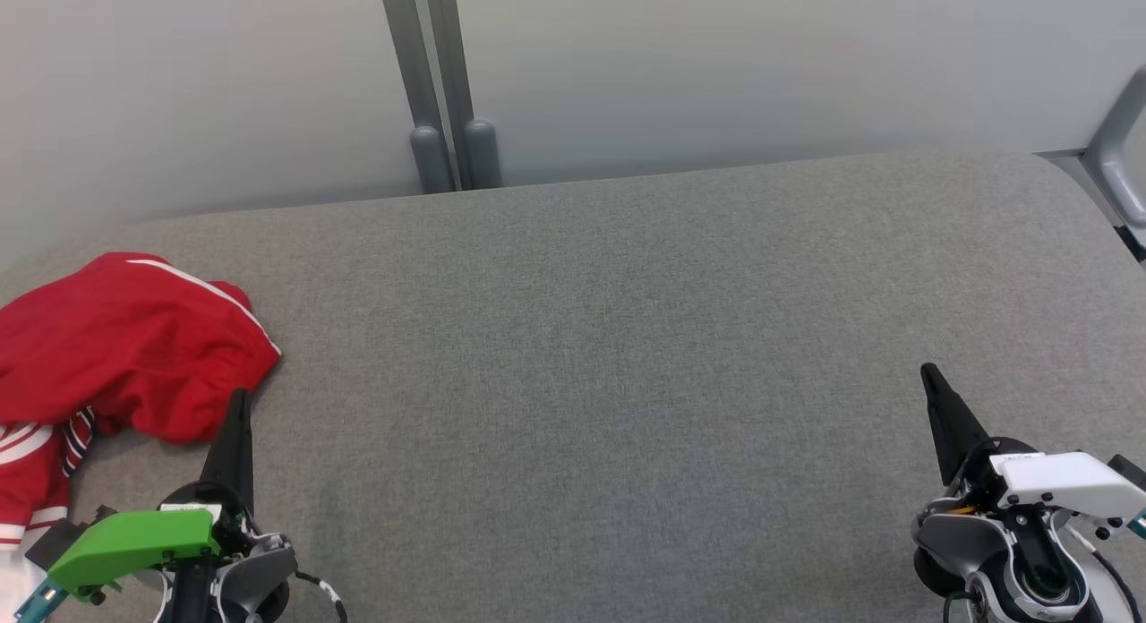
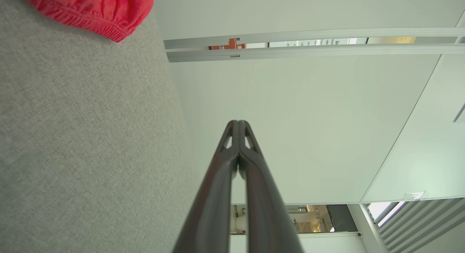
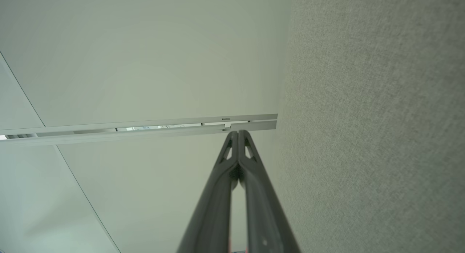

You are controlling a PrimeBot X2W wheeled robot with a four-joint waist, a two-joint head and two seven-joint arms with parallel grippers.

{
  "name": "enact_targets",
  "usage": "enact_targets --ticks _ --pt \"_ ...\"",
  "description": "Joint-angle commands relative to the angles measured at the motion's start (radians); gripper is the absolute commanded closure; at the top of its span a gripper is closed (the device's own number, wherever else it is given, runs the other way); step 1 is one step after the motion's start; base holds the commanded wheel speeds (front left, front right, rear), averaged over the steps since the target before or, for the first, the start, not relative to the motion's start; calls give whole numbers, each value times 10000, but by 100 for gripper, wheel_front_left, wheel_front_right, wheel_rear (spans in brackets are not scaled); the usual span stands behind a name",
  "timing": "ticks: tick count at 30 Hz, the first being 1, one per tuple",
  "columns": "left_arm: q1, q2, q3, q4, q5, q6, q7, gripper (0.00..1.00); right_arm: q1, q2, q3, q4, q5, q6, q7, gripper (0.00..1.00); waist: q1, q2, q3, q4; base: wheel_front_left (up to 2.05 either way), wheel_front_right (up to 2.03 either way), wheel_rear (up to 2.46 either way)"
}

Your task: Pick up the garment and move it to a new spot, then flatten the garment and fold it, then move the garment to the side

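**Left gripper (image 1: pixel 238 413) shut tight beside the red garment (image 1: pixel 125 345)**

Its dark fingers (image 2: pixel 218 195) are pressed together, holding nothing, tip just beside the crumpled heap at the left end of the grey padded surface (image 1: pixel 627 337). Well apart, the right gripper (image 1: pixel 933 381) is likewise closed and empty. I'd reckon the left fingers must spread first, then bite a thick fold, not the striped trim.
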Motion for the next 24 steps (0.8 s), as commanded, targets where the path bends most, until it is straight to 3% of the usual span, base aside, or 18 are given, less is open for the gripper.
enact_targets --ticks 1,24 --pt "-140 77 25 7 7 -53 37 100 -61 -10 -5 8 74 9 18 100 0 0 0 0 0 0 0" --pt "-140 77 25 7 7 -53 37 100 -61 -10 -5 8 74 9 18 100 0 0 0 0 0 0 0"
